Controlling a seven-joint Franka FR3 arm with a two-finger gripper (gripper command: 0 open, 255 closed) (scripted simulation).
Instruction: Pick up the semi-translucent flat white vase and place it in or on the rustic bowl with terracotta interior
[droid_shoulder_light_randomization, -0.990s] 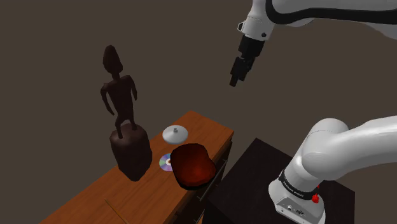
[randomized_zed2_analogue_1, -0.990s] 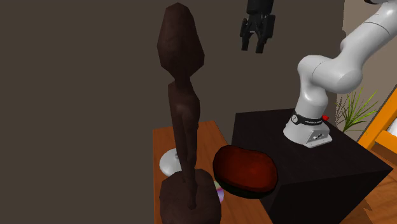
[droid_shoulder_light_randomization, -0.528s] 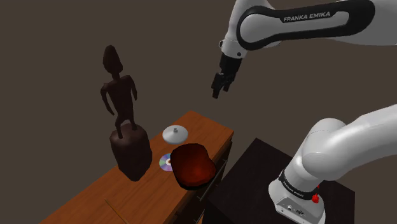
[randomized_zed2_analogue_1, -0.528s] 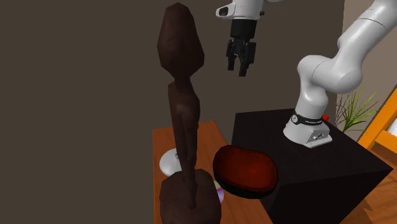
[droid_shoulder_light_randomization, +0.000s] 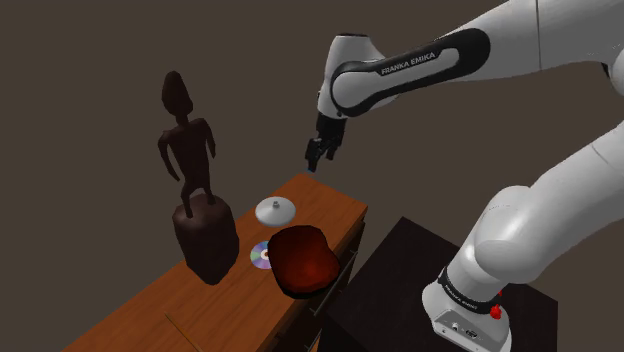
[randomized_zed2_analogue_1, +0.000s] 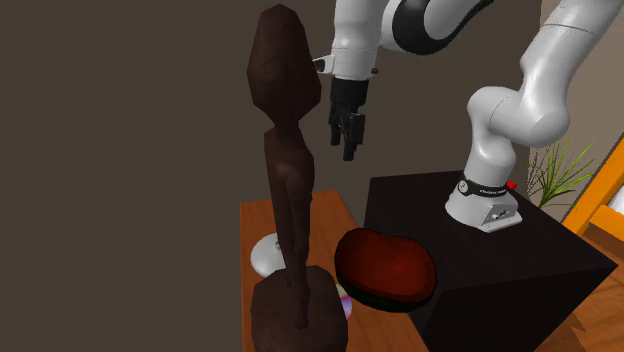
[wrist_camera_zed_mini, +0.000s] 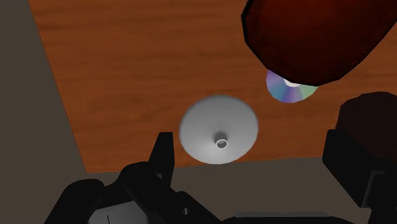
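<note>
The flat white vase (droid_shoulder_light_randomization: 276, 210) is a low disc with a small neck, resting on the wooden tabletop (droid_shoulder_light_randomization: 200, 295) near its far end. In the second exterior view the vase (randomized_zed2_analogue_1: 264, 255) peeks out behind the statue. The bowl (droid_shoulder_light_randomization: 302, 260) with a dark red inside sits at the table's edge, close to the vase. My black gripper (droid_shoulder_light_randomization: 317, 156) hangs open in the air above and slightly past the vase. In the wrist view the vase (wrist_camera_zed_mini: 218, 129) lies just ahead of the parted fingers (wrist_camera_zed_mini: 164, 153), well below them, with the bowl (wrist_camera_zed_mini: 318, 35) beyond it.
A tall dark wooden figure statue (droid_shoulder_light_randomization: 195, 195) stands on a rounded base, close to the vase in the shoulder view's left. A shiny disc (droid_shoulder_light_randomization: 261, 256) lies between the statue's base and the bowl. The black stand (droid_shoulder_light_randomization: 420, 290) sits beside the table's end.
The arm has swung toward the shoulder view's left and come down, carrying the gripper from high beside the table to still well above the vase and off to its side. The fingers stay apart.
</note>
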